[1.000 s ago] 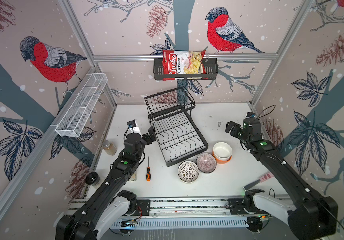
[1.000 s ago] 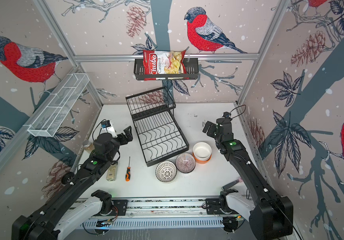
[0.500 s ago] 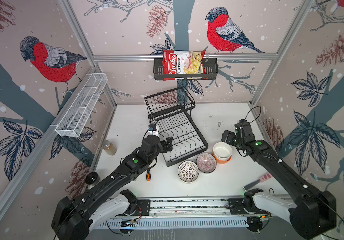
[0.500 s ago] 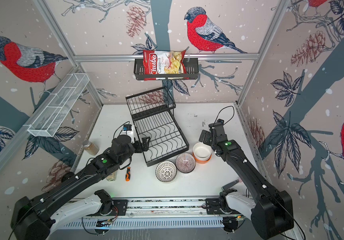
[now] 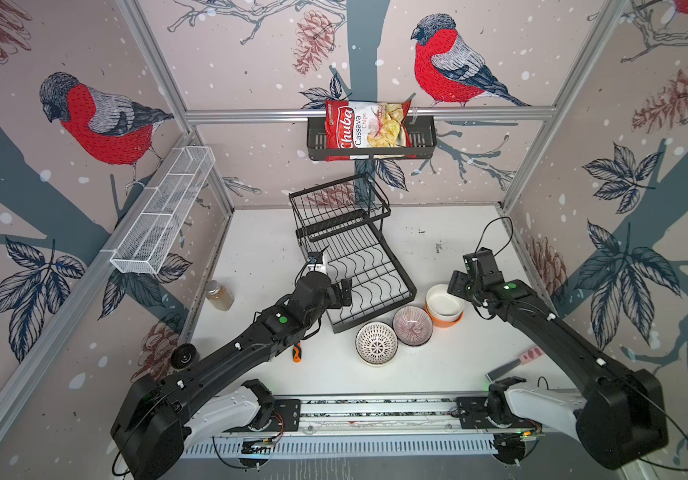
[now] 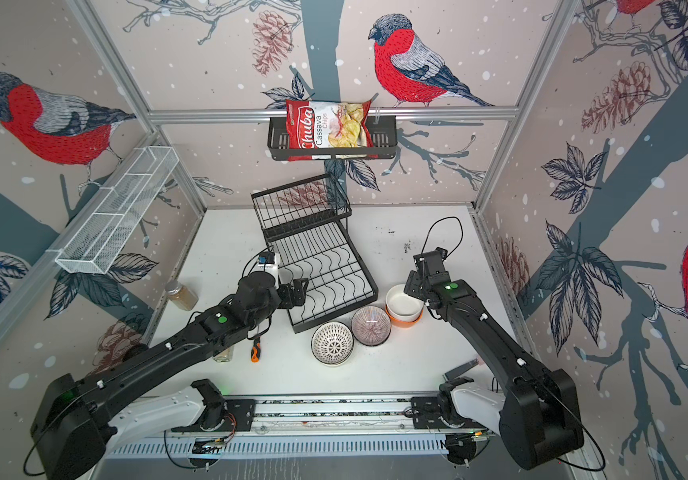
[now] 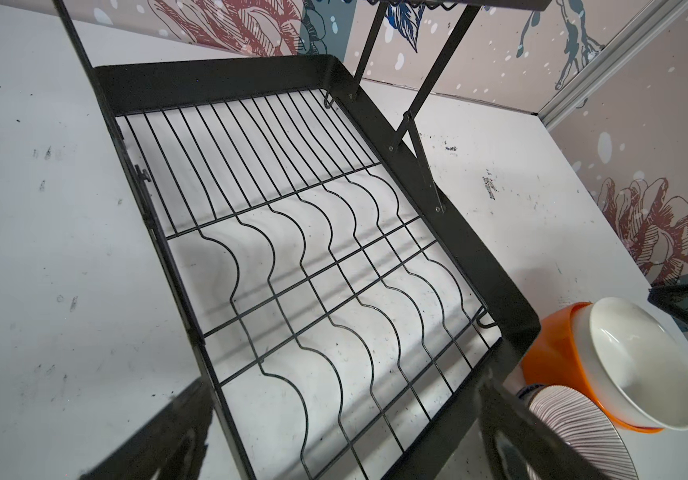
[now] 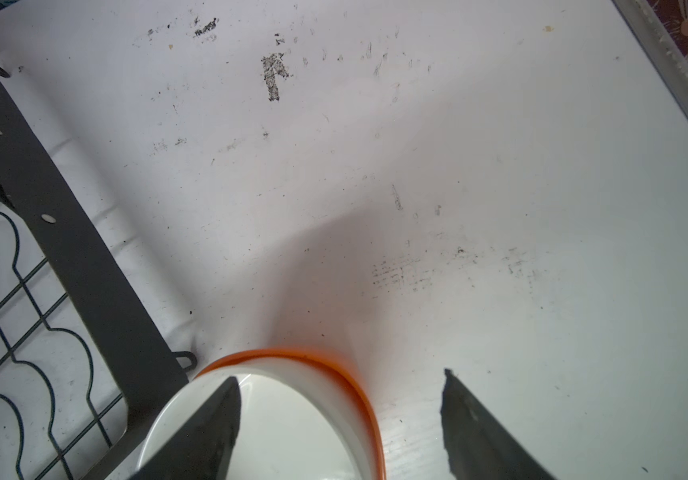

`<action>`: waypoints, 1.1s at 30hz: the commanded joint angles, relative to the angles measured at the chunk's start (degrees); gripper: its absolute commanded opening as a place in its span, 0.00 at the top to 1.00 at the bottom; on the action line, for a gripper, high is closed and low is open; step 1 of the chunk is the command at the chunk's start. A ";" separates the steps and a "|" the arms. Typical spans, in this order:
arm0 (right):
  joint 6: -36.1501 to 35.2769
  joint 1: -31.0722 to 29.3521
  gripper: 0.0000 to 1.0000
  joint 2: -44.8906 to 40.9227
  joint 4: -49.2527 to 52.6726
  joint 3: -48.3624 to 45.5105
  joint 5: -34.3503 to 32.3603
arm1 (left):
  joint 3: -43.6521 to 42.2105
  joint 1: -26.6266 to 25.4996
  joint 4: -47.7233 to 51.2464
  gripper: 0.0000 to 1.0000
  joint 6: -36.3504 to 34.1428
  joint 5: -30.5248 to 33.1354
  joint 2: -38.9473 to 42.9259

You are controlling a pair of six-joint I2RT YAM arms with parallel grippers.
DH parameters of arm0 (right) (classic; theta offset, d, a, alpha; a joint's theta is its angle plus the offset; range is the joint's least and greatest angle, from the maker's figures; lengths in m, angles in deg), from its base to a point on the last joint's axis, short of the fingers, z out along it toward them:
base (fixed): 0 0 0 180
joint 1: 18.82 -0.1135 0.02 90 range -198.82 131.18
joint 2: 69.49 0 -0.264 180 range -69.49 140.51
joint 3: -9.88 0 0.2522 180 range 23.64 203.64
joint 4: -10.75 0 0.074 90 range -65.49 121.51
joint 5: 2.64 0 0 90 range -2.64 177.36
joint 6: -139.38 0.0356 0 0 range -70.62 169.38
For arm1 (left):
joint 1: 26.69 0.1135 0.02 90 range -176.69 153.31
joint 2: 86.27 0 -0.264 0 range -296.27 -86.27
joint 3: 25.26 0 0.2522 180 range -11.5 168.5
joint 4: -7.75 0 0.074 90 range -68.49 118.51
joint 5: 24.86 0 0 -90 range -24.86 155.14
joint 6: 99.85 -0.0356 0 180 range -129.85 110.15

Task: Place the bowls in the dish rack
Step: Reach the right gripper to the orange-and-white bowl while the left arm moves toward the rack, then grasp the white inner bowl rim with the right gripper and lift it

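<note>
- The dish rack (image 7: 467, 249) stands mid-desk and reaches toward the back edge. Both tiers are empty, so no bowl is loaded yet.
- The bowls sit in a row just beside the rack's end nearest the desk's front edge. They are a black-and-white patterned bowl (image 5: 376, 343), a purple-striped bowl (image 5: 412, 325), and a white bowl (image 5: 444, 300) nested inside an orange bowl (image 5: 446, 322).
- The right gripper (image 8: 340, 378) is at the nested pair with its jaws apart, holding nothing. One finger hangs over the white bowl's inside, and the other is outside the orange wall, toward the desk's right edge.
- The step in hand looks like the grasp on that rim. As the jaws stand, closing would likely pinch both walls at once.
- To do it well, sink until the pads overlap the wall deeply, close squarely, and lift straight up. The orange bowl may slip off if only the white one is truly gripped.
- The left gripper (image 5: 344, 291) is wide open and empty, over the lower tray near the rack corner facing the desk's front-left. It should stay clear of the chosen slot.
</note>
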 commanded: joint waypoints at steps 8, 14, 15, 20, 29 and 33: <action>0.62 -0.22 0.42 1.46 0.70 -1.10 1.84 | -0.97 -0.16 -4.71 0.02 -0.35 0.27 -1.35; 0.37 -0.91 0.51 2.27 1.71 -0.81 1.87 | -0.58 -0.09 -5.21 0.02 -0.66 0.21 -2.55; 0.34 -0.98 0.53 2.48 1.78 -0.83 1.88 | -0.55 -0.12 -5.33 0.02 -0.69 0.09 -2.62; 0.75 -1.60 0.63 3.26 1.90 -0.96 1.37 | -0.32 -0.12 -5.79 0.02 -0.96 -0.09 -3.14; 0.92 -2.34 0.79 4.65 2.37 -0.60 -0.89 | -0.10 -0.08 -6.05 0.02 -1.37 0.41 -3.22; 0.88 -2.41 0.86 4.74 2.39 -0.31 -1.55 | -0.13 -0.15 -6.01 0.02 -1.42 0.36 -3.47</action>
